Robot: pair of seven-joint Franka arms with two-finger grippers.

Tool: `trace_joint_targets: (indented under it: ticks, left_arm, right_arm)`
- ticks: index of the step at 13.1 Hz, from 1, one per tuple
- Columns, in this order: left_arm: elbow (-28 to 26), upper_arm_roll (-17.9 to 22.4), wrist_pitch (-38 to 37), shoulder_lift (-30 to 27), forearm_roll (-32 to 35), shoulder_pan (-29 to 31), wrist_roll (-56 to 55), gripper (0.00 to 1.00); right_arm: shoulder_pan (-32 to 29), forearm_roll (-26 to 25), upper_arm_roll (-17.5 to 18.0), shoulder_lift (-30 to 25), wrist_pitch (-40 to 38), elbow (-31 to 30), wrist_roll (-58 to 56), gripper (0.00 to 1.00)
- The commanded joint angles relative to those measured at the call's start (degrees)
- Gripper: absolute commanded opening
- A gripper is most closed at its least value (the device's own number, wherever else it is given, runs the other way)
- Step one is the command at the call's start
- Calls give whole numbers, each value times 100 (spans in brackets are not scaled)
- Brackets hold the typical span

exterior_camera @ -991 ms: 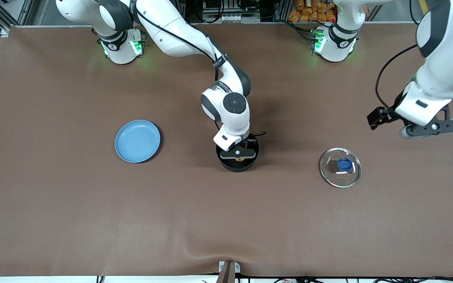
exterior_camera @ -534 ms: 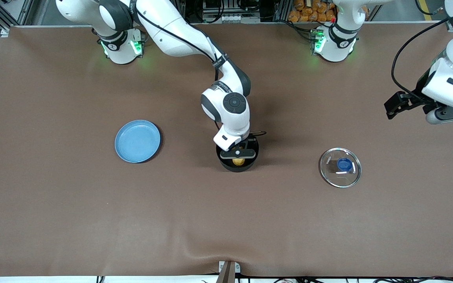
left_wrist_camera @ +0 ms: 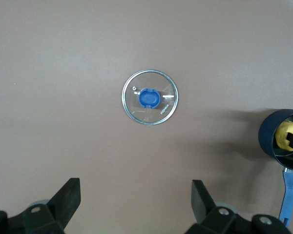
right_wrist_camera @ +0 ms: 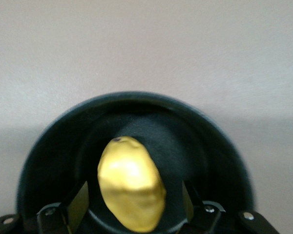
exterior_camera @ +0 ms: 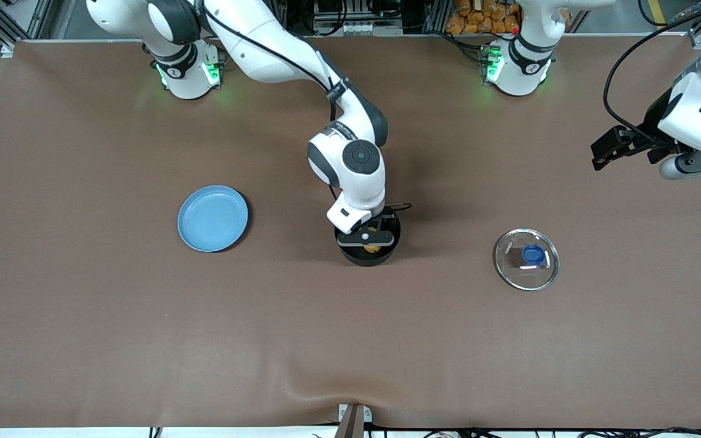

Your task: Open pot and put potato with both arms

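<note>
The black pot [exterior_camera: 367, 257] stands uncovered mid-table. The yellow potato [exterior_camera: 372, 247] lies inside it. My right gripper [exterior_camera: 367, 238] hangs just over the pot's mouth. In the right wrist view its fingers [right_wrist_camera: 78, 204] stand open on either side of the potato [right_wrist_camera: 131, 183], a gap showing at each side, with the pot wall [right_wrist_camera: 219, 161] around them. My left gripper [exterior_camera: 697, 165] hangs open in the air over the left arm's end of the table. In the left wrist view the left gripper [left_wrist_camera: 136, 204] holds nothing, and the pot [left_wrist_camera: 268, 139] shows its blue handle [left_wrist_camera: 287, 200].
The glass lid [exterior_camera: 526, 259] with a blue knob lies flat on the table between the pot and the left arm's end, and the lid [left_wrist_camera: 150, 97] also shows in the left wrist view. A light-blue plate [exterior_camera: 213, 218] sits toward the right arm's end.
My right gripper has opened and let go of the potato, which now rests in the pot. My left arm has drawn away from the lid toward its end of the table.
</note>
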Motion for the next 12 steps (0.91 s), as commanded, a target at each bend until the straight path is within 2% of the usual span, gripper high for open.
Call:
trace_joint_targets:
  ticks: [1, 3, 6, 8, 10, 12]
  left_arm:
    - [107, 73, -122, -162, -121, 12, 116, 100]
    - [107, 64, -95, -172, -147, 29, 116, 100]
    - [72, 73, -104, -163, -244, 47, 116, 100]
    - [72, 82, -95, -145, -253, 47, 116, 100]
    - [81, 117, -95, -137, -253, 56, 116, 100]
    - [81, 117, -69, -102, -262, 65, 116, 100]
  right_arm:
    - [-157, 163, 25, -568, -534, -67, -96, 86]
    - [-402, 163, 34, -1121, -1042, -93, -218, 86]
    - [-1034, 155, 42, -2192, -2342, -268, -815, 86]
    - [-1526, 146, 112, -2957, -2748, -584, -1106, 100]
    - [-1984, 119, 165, -3573, -3292, -805, -1483, 100]
    - [-2335, -29, 165, -3944, -3899, -823, -1957, 100]
